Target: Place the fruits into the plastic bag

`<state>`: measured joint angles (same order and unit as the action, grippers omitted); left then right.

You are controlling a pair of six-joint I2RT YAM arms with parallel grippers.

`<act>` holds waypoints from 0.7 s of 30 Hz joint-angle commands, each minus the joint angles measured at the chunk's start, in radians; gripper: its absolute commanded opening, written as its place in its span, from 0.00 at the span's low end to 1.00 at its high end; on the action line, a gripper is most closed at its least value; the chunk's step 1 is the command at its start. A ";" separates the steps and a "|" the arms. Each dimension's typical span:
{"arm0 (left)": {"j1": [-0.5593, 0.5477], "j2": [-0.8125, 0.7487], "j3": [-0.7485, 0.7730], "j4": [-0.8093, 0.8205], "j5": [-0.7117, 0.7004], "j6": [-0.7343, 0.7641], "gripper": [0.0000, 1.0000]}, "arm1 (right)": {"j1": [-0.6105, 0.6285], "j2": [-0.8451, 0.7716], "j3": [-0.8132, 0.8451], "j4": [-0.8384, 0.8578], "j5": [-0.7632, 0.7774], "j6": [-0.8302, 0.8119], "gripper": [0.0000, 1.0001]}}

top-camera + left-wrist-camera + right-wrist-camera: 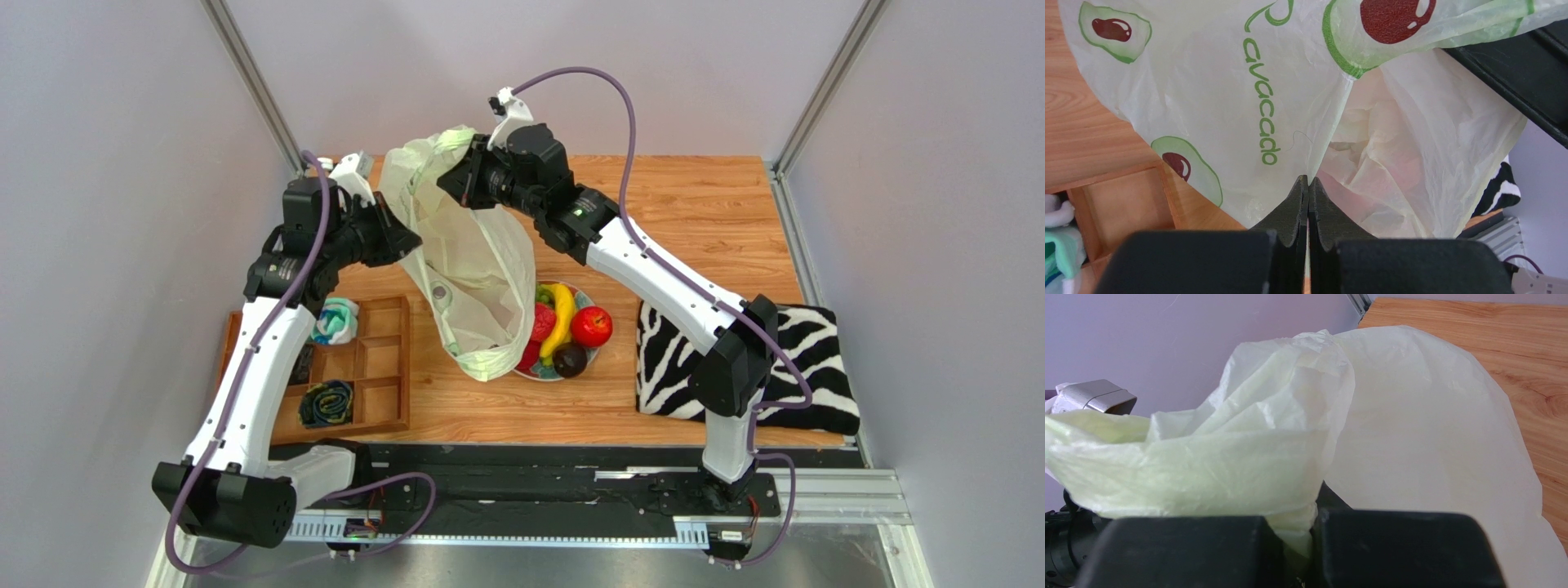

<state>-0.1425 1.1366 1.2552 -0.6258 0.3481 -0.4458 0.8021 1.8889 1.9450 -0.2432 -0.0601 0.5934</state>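
Pale-green plastic bag (472,263) held up over desk (687,208) between both arms: left fingers (1295,208) pressed together on side fold, right fingers (1407,551) pinching bunched rim. Bag bottom beside fruits (567,328) on plate (594,355).

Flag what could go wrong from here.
The left gripper pinches only a thin fold of the plastic bag; it may slip. The bag's bottom hangs beside the fruits, so pulling could knock them. The right gripper is also shut on it, leaving neither free to pick.
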 commanded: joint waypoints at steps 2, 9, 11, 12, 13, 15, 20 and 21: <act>0.012 -0.069 0.041 -0.040 -0.090 0.032 0.00 | -0.004 -0.025 0.011 0.012 0.048 -0.030 0.00; 0.136 -0.097 0.104 -0.198 -0.051 0.076 0.00 | -0.101 -0.019 -0.015 -0.037 0.049 -0.006 0.00; 0.178 -0.094 0.124 -0.207 -0.008 0.070 0.00 | -0.124 0.005 -0.008 -0.057 0.052 -0.021 0.00; 0.188 -0.083 0.130 -0.203 0.046 0.058 0.00 | -0.130 0.016 0.000 -0.077 0.051 -0.024 0.00; 0.188 -0.074 0.136 -0.196 0.078 0.052 0.00 | -0.141 0.030 0.008 -0.088 0.046 -0.032 0.00; 0.187 -0.037 0.145 -0.163 0.180 0.016 0.00 | -0.150 0.079 0.035 -0.116 0.040 -0.041 0.00; 0.187 0.032 0.127 -0.074 0.252 -0.010 0.00 | -0.169 0.159 0.091 -0.160 0.016 -0.059 0.00; 0.188 0.054 0.130 -0.068 0.249 -0.007 0.00 | -0.170 0.170 0.094 -0.169 0.016 -0.061 0.00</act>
<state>0.0364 1.1370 1.3735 -0.7586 0.5167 -0.4301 0.6407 2.0178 1.9808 -0.3634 -0.0383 0.5655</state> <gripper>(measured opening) 0.007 0.006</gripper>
